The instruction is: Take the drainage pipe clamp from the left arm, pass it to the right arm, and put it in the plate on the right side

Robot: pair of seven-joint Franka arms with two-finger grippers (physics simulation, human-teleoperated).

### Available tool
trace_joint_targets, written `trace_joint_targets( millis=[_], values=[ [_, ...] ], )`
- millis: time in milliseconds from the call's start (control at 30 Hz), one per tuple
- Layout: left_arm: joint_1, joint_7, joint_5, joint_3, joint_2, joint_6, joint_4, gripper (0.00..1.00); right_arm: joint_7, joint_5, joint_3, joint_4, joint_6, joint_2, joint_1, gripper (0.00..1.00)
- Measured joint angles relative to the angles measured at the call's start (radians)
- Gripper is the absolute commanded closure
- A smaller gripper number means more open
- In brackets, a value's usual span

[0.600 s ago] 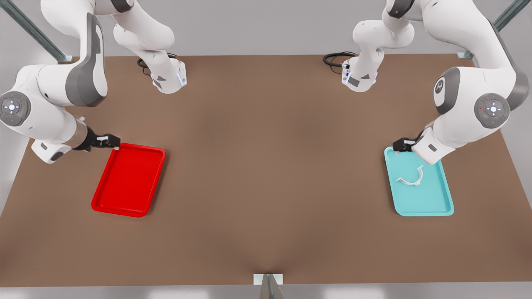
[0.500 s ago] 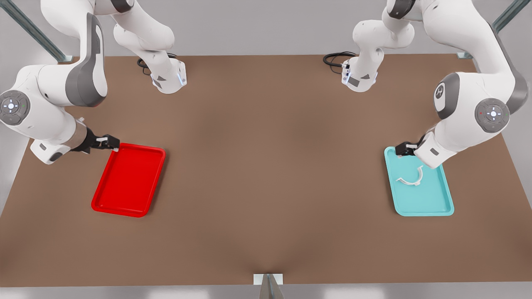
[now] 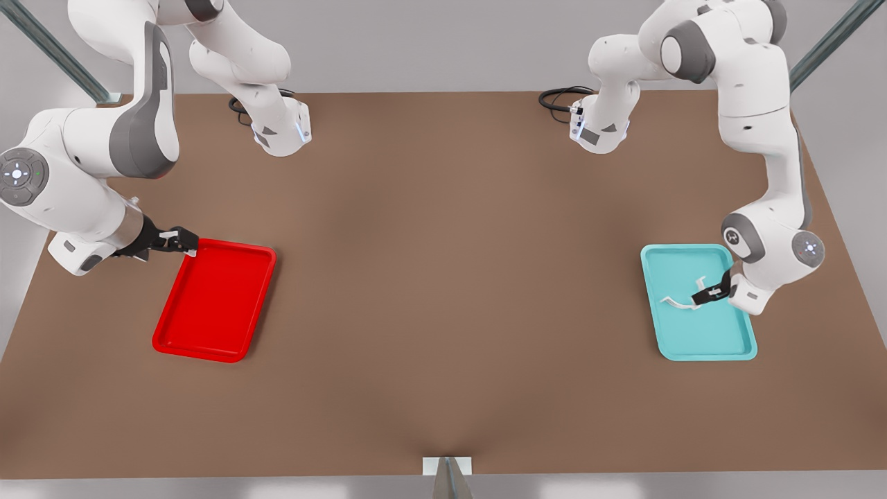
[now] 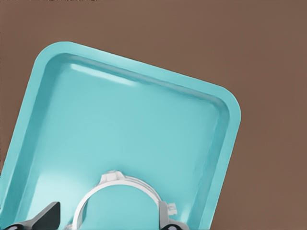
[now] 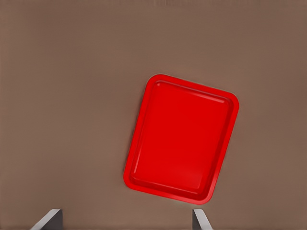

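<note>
The white half-ring drainage pipe clamp [image 3: 675, 303] lies flat in the teal tray [image 3: 700, 333] at the front view's right. My left gripper [image 3: 707, 296] is low over it, open, with its two fingers astride the ring. In the left wrist view the clamp [image 4: 115, 184] sits between the dark fingertips [image 4: 48, 215] on the teal tray [image 4: 134, 120]. My right gripper [image 3: 186, 242] waits open at the far corner of the plate, a red tray [image 3: 215, 305], at the front view's left. The right wrist view looks down on the plate [image 5: 182, 139], which holds nothing.
Both trays rest on a brown table [image 3: 443, 277]. The two arm bases [image 3: 280, 132] [image 3: 599, 128] and their cables stand at the table's far edge. A small metal bracket [image 3: 447, 468] sits at the near edge.
The left arm folded down and its gripper moved from the teal tray's far corner to the clamp, now straddling it. The right gripper barely shifted.
</note>
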State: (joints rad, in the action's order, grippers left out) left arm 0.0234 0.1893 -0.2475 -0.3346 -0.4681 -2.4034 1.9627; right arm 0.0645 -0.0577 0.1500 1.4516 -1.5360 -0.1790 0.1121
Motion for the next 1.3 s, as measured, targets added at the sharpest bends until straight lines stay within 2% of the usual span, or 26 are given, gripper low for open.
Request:
trace_joint_targets(
  millis=[267, 367, 467, 733, 867, 1133, 1167, 1300],
  values=[
    [-0.008, 0.210, -0.014, -0.052, -0.007, -0.128, 0.113, 0.01, 0.006, 0.000, 0.000, 0.000, -0.002, 0.000, 0.002, 0.00],
    [-0.003, 0.273, -0.025, -0.053, -0.017, -0.146, 0.123, 0.06, 0.008, 0.000, 0.000, 0.000, -0.003, -0.001, 0.002, 0.00],
    [-0.001, 0.326, -0.036, -0.053, -0.037, -0.156, 0.125, 0.19, 0.009, 0.000, 0.000, 0.000, -0.003, -0.005, 0.009, 0.00],
    [0.000, 0.430, -0.047, -0.044, -0.073, -0.170, 0.103, 0.24, 0.013, 0.000, 0.000, 0.000, -0.003, -0.008, 0.012, 0.00],
    [-0.001, 0.467, -0.048, -0.044, -0.084, -0.172, 0.097, 0.33, 0.015, 0.000, 0.000, 0.000, -0.003, -0.008, 0.012, 0.00],
    [-0.005, 0.518, -0.049, -0.043, -0.100, -0.174, 0.096, 0.72, 0.018, 0.000, 0.000, 0.000, -0.002, -0.008, 0.012, 0.00],
    [-0.005, 0.523, -0.055, -0.042, -0.101, -0.175, 0.095, 0.75, 0.018, 0.000, 0.000, 0.000, -0.002, -0.008, 0.012, 0.00],
    [-0.005, 0.540, -0.075, -0.041, -0.114, -0.175, 0.091, 0.75, 0.019, 0.000, 0.000, 0.000, -0.002, -0.008, 0.013, 0.00]
  ],
)
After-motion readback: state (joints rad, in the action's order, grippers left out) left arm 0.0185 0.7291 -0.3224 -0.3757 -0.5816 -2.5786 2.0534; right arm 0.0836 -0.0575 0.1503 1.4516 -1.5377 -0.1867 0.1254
